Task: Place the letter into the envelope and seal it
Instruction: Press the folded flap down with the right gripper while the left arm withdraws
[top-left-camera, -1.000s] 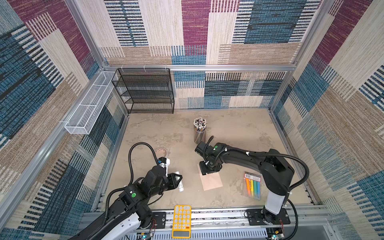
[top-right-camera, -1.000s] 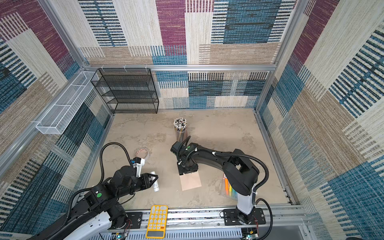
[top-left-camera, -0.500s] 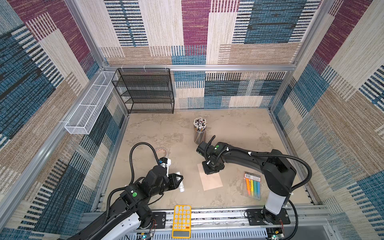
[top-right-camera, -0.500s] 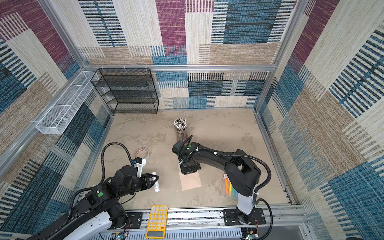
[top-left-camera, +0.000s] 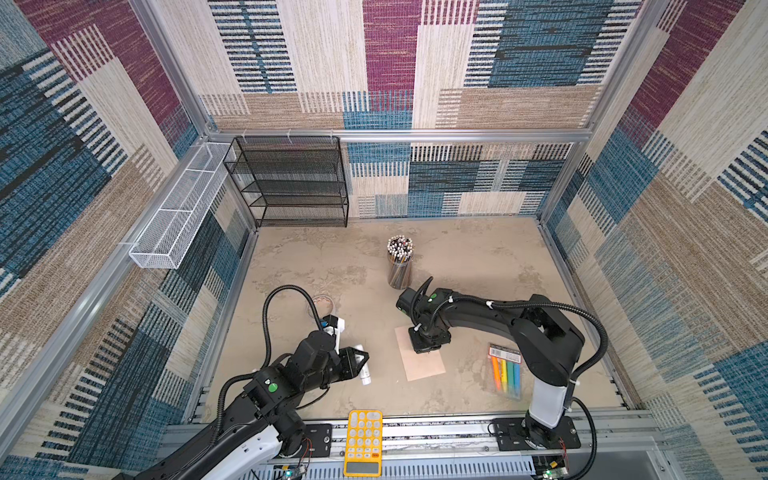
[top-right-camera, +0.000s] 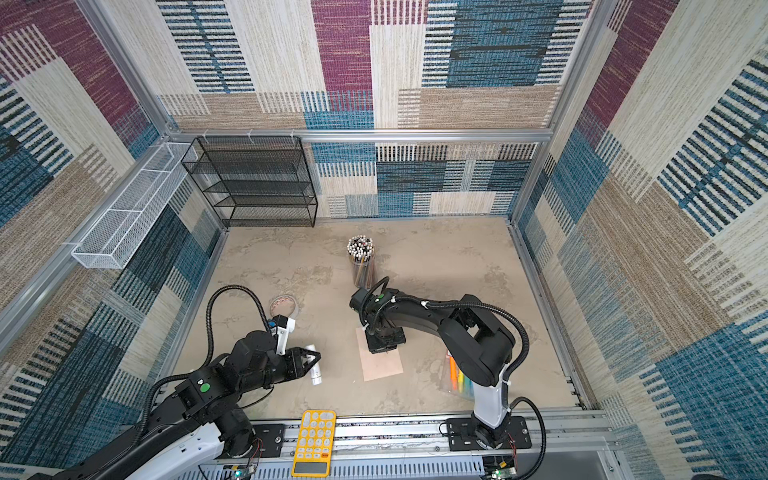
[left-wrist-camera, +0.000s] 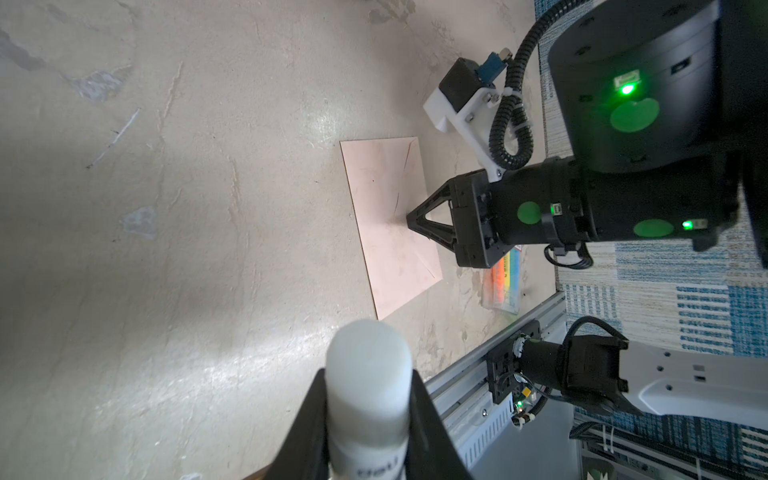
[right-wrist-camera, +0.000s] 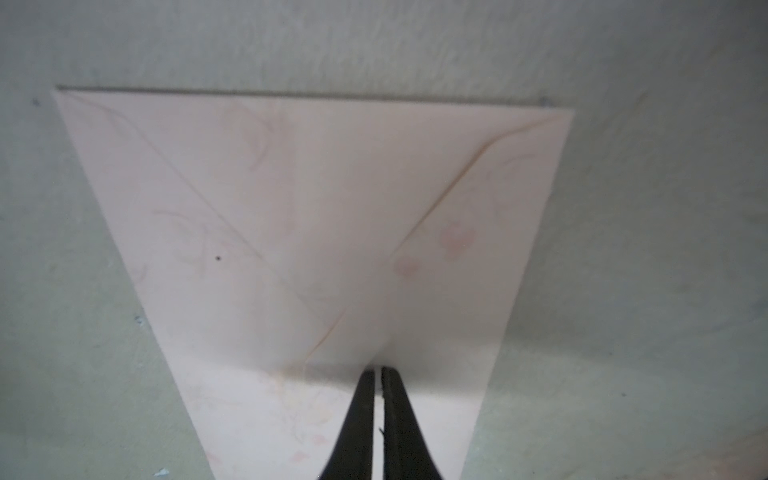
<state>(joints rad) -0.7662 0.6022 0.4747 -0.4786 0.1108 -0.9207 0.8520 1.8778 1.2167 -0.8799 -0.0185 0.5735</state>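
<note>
My right gripper (left-wrist-camera: 409, 217) points straight down, fingers closed, tips on the envelope (left-wrist-camera: 380, 187). Left gripper (top-left-camera: 360, 358) clamps a glue stick (left-wrist-camera: 368, 374) marked "deli".

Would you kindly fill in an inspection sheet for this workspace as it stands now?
Surface: beige mottled table, no spills seen.
Job's things: envelope lies flat, flap folded down; letter not seen.
Clutter: pencil cup, tape roll and highlighter pack on the table; yellow calculator on the front rail.
Hands: right hand shut, tips pressing on the envelope; left hand shut on a white glue stick, apart from the envelope.
Cables: left hose and right hose loop above the arms.
Surroundings: black mesh shelf, white wire basket, patterned walls.
</note>
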